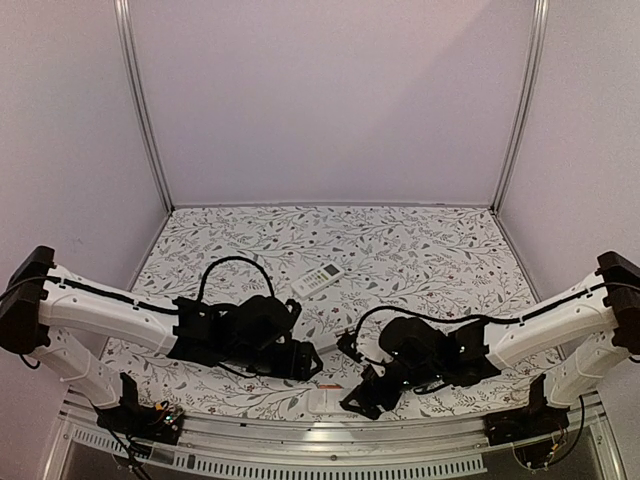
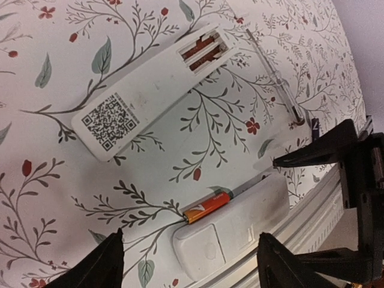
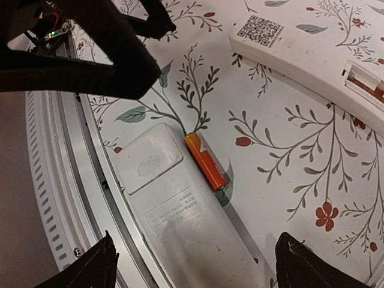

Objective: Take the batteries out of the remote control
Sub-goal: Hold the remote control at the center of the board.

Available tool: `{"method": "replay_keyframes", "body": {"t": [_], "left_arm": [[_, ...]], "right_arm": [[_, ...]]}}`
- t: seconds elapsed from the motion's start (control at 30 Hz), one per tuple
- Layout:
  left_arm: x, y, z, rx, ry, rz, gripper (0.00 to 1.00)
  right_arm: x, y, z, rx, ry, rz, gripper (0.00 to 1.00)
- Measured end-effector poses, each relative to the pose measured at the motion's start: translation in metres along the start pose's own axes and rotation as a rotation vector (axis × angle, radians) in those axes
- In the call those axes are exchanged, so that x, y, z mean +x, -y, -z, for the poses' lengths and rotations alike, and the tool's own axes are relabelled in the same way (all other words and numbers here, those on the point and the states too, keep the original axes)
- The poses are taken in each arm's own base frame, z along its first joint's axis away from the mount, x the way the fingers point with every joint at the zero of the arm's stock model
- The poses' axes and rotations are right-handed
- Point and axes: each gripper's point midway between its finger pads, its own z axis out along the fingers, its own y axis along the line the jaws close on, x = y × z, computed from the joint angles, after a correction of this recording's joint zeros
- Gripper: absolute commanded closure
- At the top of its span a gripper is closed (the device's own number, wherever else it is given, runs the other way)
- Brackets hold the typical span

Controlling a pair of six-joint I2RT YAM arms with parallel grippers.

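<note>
Near remote (image 2: 231, 231) beside orange battery (image 2: 207, 208); far remote (image 2: 150, 90): QR code (image 2: 110, 122).

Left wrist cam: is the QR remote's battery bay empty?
No: red-orange batteries lie inside the QR remote, visible where its cover is off.
</note>
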Motion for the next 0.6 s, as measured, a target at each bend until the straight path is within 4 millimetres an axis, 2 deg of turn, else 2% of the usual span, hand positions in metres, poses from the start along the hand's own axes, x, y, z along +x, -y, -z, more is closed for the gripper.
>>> {"method": "replay_keyframes", "body": {"t": [0.2, 0.33, 0.43, 0.6], "left_arm": [[0.003, -0.002, 0.0, -0.008, -0.016, 0.008, 0.21], [0.005, -0.004, 0.0, -0.014, -0.024, 0.009, 0.2], [0.007, -0.005, 0.0, -0.019, -0.032, 0.01, 0.2], [0.012, -0.007, -0.001, -0.015, -0.051, 0.01, 0.2]], "right_arm": [[0.016, -0.005, -0.016, 0.019, -0.073, 0.09, 0.1], [0.022, -0.002, -0.022, 0.047, -0.104, 0.132, 0.14], [0.023, 0.0, -0.028, 0.076, -0.115, 0.166, 0.2], [0.02, 0.0, -0.033, 0.101, -0.109, 0.204, 0.36]]}}
